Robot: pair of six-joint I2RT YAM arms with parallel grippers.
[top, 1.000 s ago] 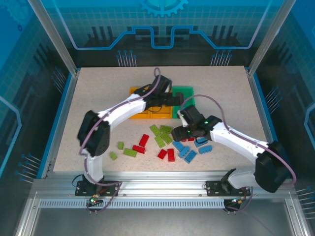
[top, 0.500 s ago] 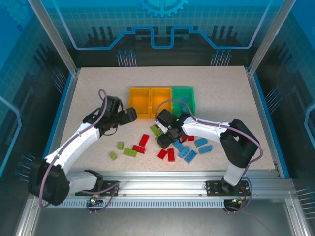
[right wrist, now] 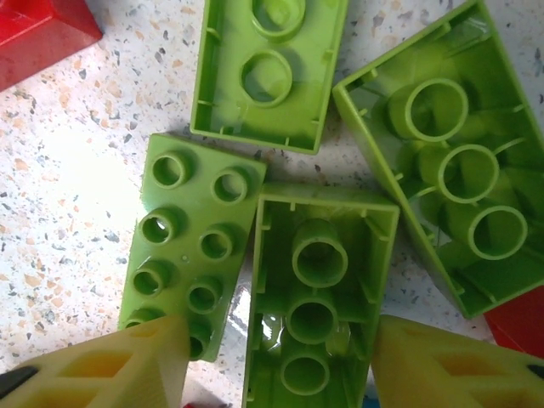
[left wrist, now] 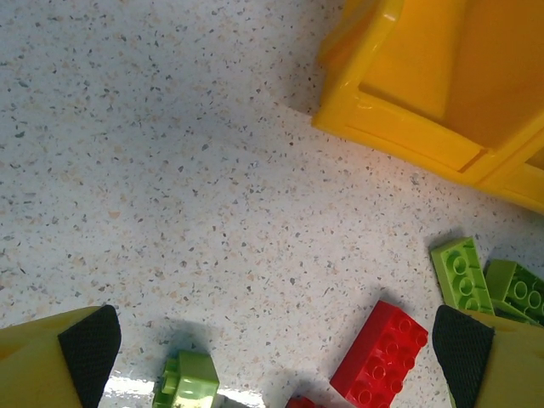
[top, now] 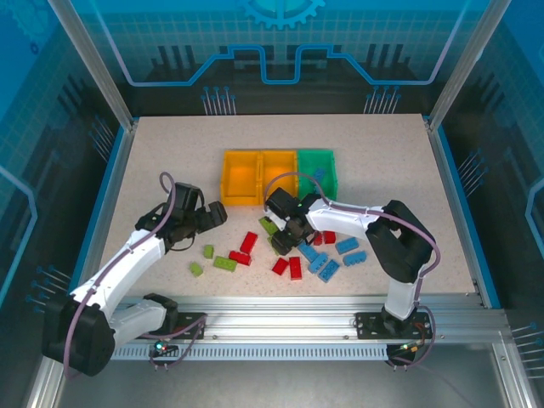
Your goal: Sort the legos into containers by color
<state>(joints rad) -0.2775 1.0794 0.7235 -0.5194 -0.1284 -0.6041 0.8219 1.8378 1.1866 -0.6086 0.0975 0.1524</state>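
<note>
— What sort of place is this?
— A robotics lab, a test cell. The speckled table (top: 170,161) sits inside a frame (top: 95,68) of aluminium posts. It is walled with clear blue panels (top: 382,42) printed with a gear (top: 280,10) and circuit lines.
— Anything else?
— A left arm (top: 127,259) and a right arm (top: 348,219) are bolted to a slotted rail (top: 280,327) at the near edge.

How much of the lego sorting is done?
Hardly any. The bins look nearly empty, and red, green and blue legos lie loose on the table. The right gripper straddles an upside-down green brick, not lifted yet. The left gripper hangs open with nothing in it.
</note>
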